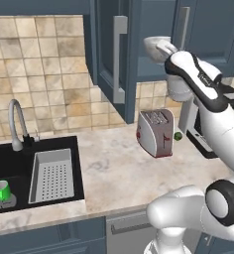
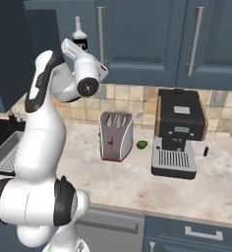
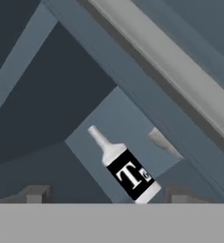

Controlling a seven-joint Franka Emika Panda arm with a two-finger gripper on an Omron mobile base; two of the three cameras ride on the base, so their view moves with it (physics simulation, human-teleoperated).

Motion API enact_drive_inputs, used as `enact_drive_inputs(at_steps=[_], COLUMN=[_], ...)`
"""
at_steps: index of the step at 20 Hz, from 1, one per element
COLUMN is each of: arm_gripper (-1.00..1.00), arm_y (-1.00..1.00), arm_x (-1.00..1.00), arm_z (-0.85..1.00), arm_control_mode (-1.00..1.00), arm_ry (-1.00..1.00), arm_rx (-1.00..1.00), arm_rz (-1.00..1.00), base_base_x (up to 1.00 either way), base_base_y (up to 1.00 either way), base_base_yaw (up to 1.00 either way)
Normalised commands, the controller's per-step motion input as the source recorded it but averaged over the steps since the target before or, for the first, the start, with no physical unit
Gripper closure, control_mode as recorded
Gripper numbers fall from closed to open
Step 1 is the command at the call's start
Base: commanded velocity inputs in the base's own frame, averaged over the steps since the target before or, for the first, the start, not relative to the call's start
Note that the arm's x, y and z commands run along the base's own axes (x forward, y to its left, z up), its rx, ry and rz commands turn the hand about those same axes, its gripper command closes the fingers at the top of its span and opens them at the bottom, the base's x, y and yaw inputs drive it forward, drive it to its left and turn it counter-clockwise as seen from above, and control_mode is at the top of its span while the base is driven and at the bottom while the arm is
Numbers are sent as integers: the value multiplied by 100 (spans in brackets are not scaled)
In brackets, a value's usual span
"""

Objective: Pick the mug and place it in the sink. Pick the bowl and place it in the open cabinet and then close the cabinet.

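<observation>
Far left, the black recessed sink (image 1: 20, 168) sits in my marbled beige counter (image 1: 124, 173), its curved metal tap (image 1: 14, 124) arching over the basin. The bright green cylindrical mug (image 1: 2, 190) stands upright in the near left of the basin, just beside the grey perforated tray (image 1: 52, 174).

Right of the sink, against the tan tiled wall, stands a boxy brushed-metal toaster (image 1: 156, 132) with a tiny green ball (image 1: 178, 135) just beside its right flank. Further right is a black and silver coffee machine (image 2: 178, 133) with a ribbed drip grate.

Above the toaster hangs the dark blue-grey cabinet (image 1: 139, 44), flat-panelled, its door (image 1: 109, 49) swung open with a long silver bar handle. The whitish-grey bowl (image 1: 156, 48), round and stone-marbled, rests on the cabinet's inner shelf, partly hidden behind my wrist.

My pincer (image 3: 104, 195) is raised at the cabinet opening with its two dark finger tips standing wide apart, released, nothing between them. Ahead of them in the hand view, a smooth white bottle (image 3: 124, 168) with a slim neck and a black label stands on the shelf, and a pale curved edge, too little showing to identify, lies just to its right.
</observation>
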Motion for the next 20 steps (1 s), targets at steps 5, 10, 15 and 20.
enact_drive_inputs(at_steps=[5, 10, 15, 20], arm_gripper=[-100, -100, -100, -100], arm_y=[73, 99, 91, -61], arm_x=[-33, -9, -6, -85], arm_z=[27, 20, 17, 77], arm_control_mode=[-100, -100, -100, -100], arm_ry=[13, 15, 17, 10], arm_rx=[0, 0, 0, 5], arm_rz=[21, 21, 21, 13], base_base_x=[0, 0, 0, 0], base_base_y=[0, 0, 0, 0], base_base_yaw=[0, 0, 0, 0])
